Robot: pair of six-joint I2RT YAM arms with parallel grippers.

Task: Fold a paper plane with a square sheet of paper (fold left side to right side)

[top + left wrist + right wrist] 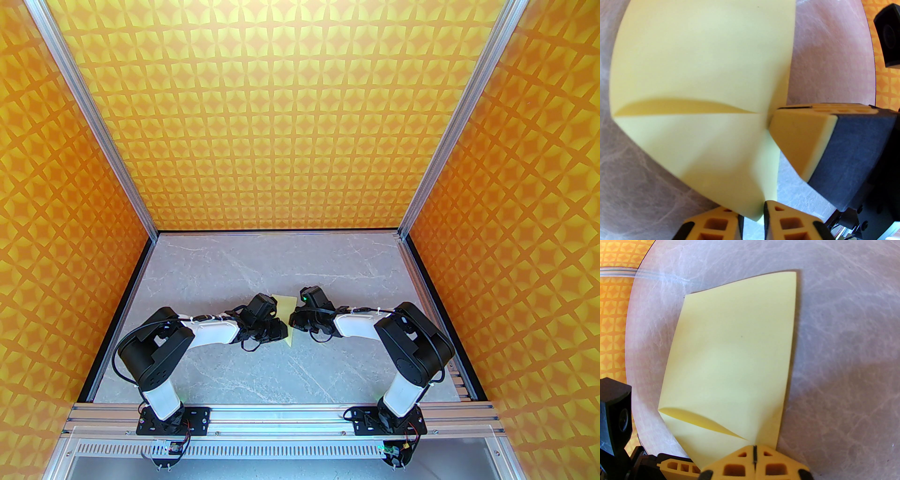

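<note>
The square sheet of paper sits near the middle of the grey marbled table, caught in the narrow space between my two claws, which face each other from left and right. It is pale yellow and no longer flat. From my right wrist I see one long stretch of it reaching away from me, and close to my fingertips two layers part into a shallow, shadowed pocket. My right claw is shut and pressing down on top of the sheet, its orange fingers pressed together with nothing in between them. My left claw stands astride a neighbouring corner of the same sheet. The paper's tip pokes down between its fingers, yet a slim gap with table showing through separates them, so that claw is released rather than gripping. In the left wrist view one broad finger of my right claw meets the sheet where the pocket closes to a point. My white and black arms bend inward from their bases at the near edge. Orange patterned walls on aluminium posts enclose the table on three sides.
</note>
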